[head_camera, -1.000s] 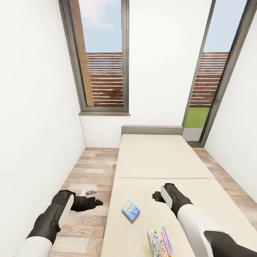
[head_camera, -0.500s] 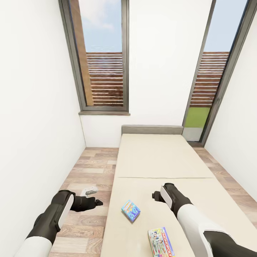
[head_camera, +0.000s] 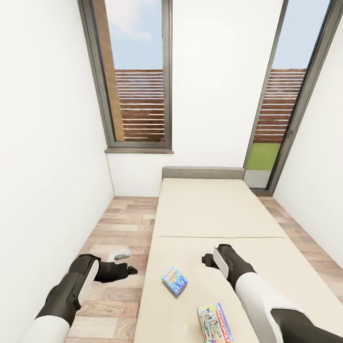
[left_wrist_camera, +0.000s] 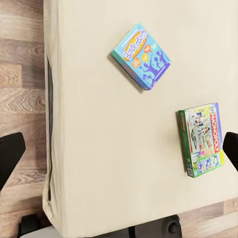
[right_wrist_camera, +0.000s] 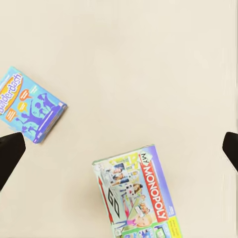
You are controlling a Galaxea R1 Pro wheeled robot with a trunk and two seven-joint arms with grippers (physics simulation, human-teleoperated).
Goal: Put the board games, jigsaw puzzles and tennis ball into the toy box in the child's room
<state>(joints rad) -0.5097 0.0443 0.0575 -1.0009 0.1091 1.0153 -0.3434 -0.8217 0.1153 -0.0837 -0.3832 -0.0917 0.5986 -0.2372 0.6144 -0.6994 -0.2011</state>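
Right wrist view: the right fingers [right_wrist_camera: 229, 148] are spread wide and empty over the bed [right_wrist_camera: 148, 59]. The Monopoly box [right_wrist_camera: 139, 196] lies flat below, the Balderdash box [right_wrist_camera: 29, 105] nearby. The left fingers [left_wrist_camera: 10, 153] are released too. Probably pickup stage; a descent onto Monopoly is needed next.

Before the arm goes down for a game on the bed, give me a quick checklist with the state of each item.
1. Right gripper open: ok, fingertips spread wide.
2. Right gripper empty: ok.
3. Left gripper open and empty: ok.
4. White-green board game between the right gripper's fingertips: ok, but off-centre.
5. Blue board game lying flat on the bed, apart from the other: ok.
6. Toy box reachable afterwards: cannot tell.
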